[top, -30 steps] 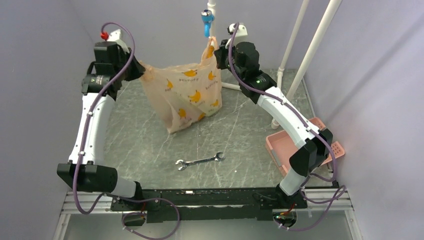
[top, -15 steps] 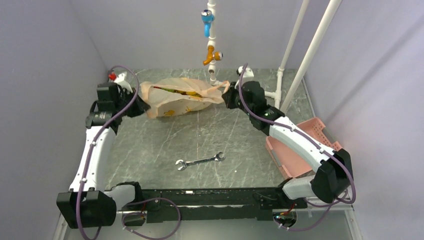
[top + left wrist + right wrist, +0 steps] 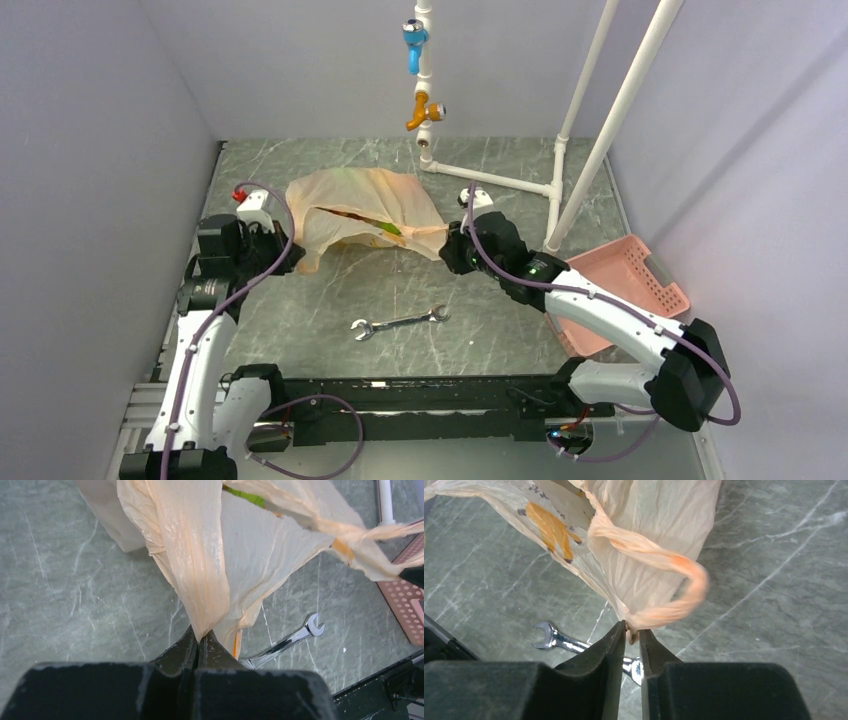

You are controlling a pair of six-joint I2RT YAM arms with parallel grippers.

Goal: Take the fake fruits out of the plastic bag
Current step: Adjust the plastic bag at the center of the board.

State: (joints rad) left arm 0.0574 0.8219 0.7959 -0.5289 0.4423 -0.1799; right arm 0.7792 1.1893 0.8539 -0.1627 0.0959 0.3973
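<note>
Plastic bag [image 3: 355, 200], crinkly translucent peach, left jaws clamped on it, right jaws barely apart at its handle loop [image 3: 664, 580], green fruit [image 3: 392, 229] visible overhead, not from right wrist

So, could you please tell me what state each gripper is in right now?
Left gripper: closed on a fold of the plastic bag.
Right gripper: jaws slightly parted, the bag's handle loop at the tips; whether it grips cannot be told.

The pincer [image 3: 632, 631], slightly parted, straddles the plastic bag [image 3: 659, 530] handle, wrench [image 3: 556, 637] beyond.
</note>
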